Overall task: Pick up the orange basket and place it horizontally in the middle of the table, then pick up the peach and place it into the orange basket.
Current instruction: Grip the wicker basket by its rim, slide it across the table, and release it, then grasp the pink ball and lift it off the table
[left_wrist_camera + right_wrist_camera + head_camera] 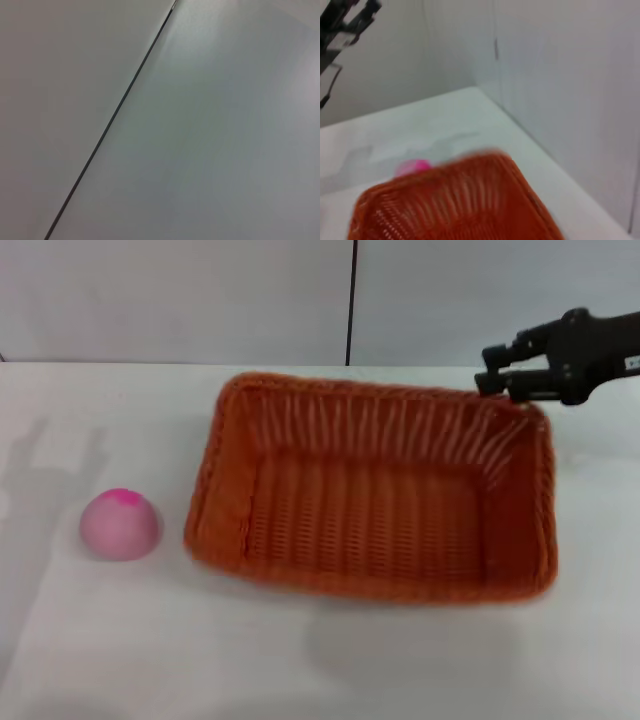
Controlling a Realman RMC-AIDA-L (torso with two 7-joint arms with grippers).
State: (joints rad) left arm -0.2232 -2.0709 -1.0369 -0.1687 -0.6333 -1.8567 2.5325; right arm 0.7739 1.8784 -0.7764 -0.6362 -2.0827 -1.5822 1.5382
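Note:
The orange basket (375,495) lies lengthwise across the middle of the white table (330,660), open side up and with nothing inside. It also fills the near part of the right wrist view as a blurred orange basket (450,205). The pink peach (120,524) rests on the table just left of the basket, apart from it, and the peach (414,166) peeks over the rim in the right wrist view. My right gripper (492,370) hovers at the basket's far right corner, fingers apart, holding nothing. A dark shape high at the right wrist view's left edge is my left gripper (342,27).
A pale wall with a dark vertical seam (352,300) stands behind the table's far edge. The left wrist view shows only that wall and the seam (115,115). Bare tabletop lies in front of the basket and around the peach.

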